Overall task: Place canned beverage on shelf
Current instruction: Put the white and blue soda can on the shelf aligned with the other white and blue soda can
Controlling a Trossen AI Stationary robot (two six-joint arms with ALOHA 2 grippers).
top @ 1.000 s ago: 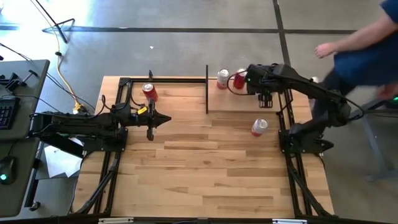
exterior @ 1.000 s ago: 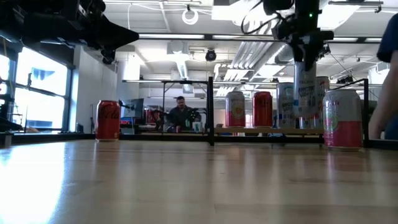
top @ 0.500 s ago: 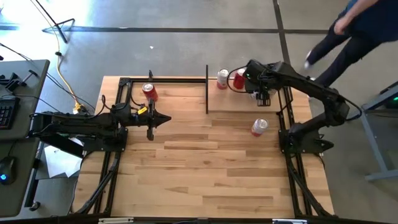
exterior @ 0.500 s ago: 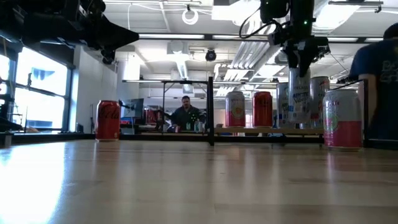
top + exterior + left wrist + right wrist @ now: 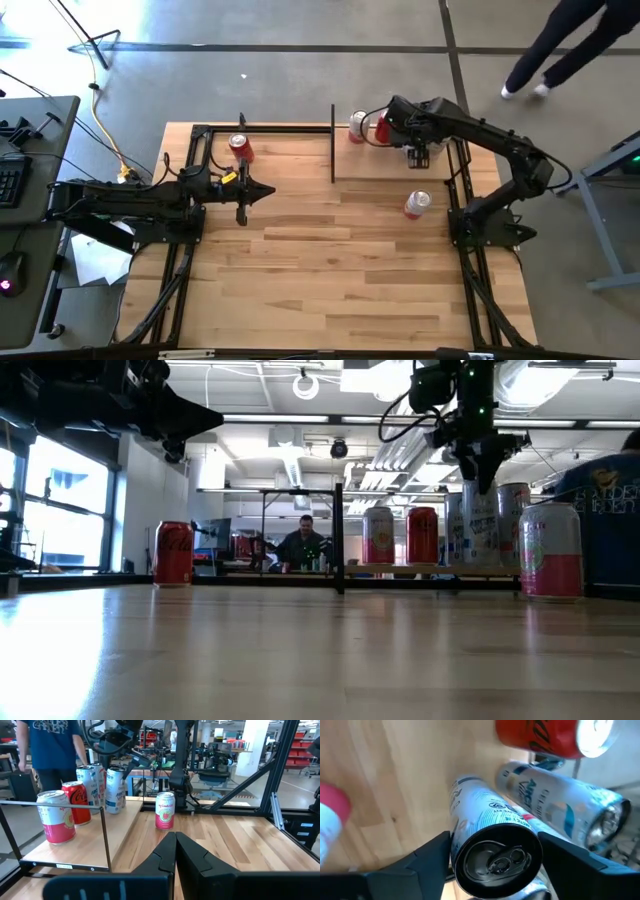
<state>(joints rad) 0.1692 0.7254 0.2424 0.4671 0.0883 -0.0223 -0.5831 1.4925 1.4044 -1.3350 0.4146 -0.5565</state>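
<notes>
The shelf (image 5: 375, 165) is a light plank at the table's far right, with a black upright plate (image 5: 333, 145) at its left end. A pink-and-white can (image 5: 358, 126), a red can (image 5: 383, 128) and a white-and-blue can (image 5: 555, 800) stand on it. My right gripper (image 5: 421, 152) is above the shelf's right part, opening around a second white-and-blue can (image 5: 490, 835). My left gripper (image 5: 262, 192) waits shut and level over the table's left half. My right gripper has the white-and-blue can's upper end (image 5: 462, 845) between its two fingers, one on each side just below the rim. The fingers come from above, slanting down. The can (image 5: 478, 535) is upright, its base level with the other cans on the shelf.
A pink-and-white can (image 5: 416, 204) stands on the table in front of the shelf. At the table's far left is a red cola can (image 5: 241, 148). A person (image 5: 560, 40) walks past beyond the far right corner. Black frame rails (image 5: 462, 170) run along both table sides.
My right gripper has gone down and a little toward the table's far left with the white-and-blue can. The can has stayed upright and now sits lower, level with the shelf's other cans. The person beyond the table has walked farther back.
</notes>
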